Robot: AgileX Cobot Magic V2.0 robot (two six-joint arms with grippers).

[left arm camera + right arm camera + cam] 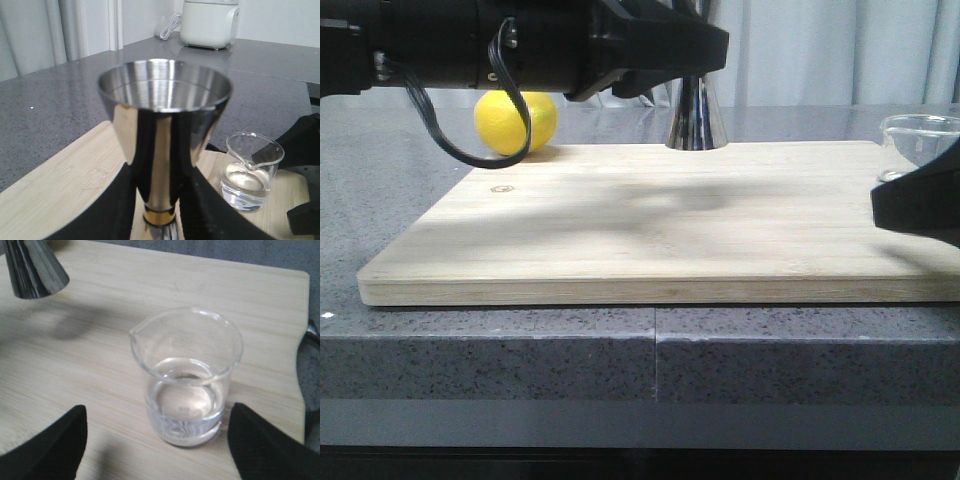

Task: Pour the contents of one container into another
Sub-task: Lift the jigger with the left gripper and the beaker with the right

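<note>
Beaker (pixel 187 377) of clear glass stands upright on the wooden cutting board (pixel 650 225), just ahead of the two spread fingers (pixel 47 447) of the right gripper (pixel 160 450), which is open and touches neither side of the glass. A shallow pool of clear liquid lies in its bottom, and its pouring lip points toward the steel jigger (pixel 162 130). That jigger is held upright in the air above the board, well apart from the right gripper, with its narrow waist and gold band between the fingers (pixel 120 210) of the left gripper (pixel 160 220); the dark pads sit tight against the steel on both sides, so the left gripper looks closed on the jigger. Beyond the left gripper's arm, a yellow lemon (pixel 515 120) rests on the board's far left corner.
</note>
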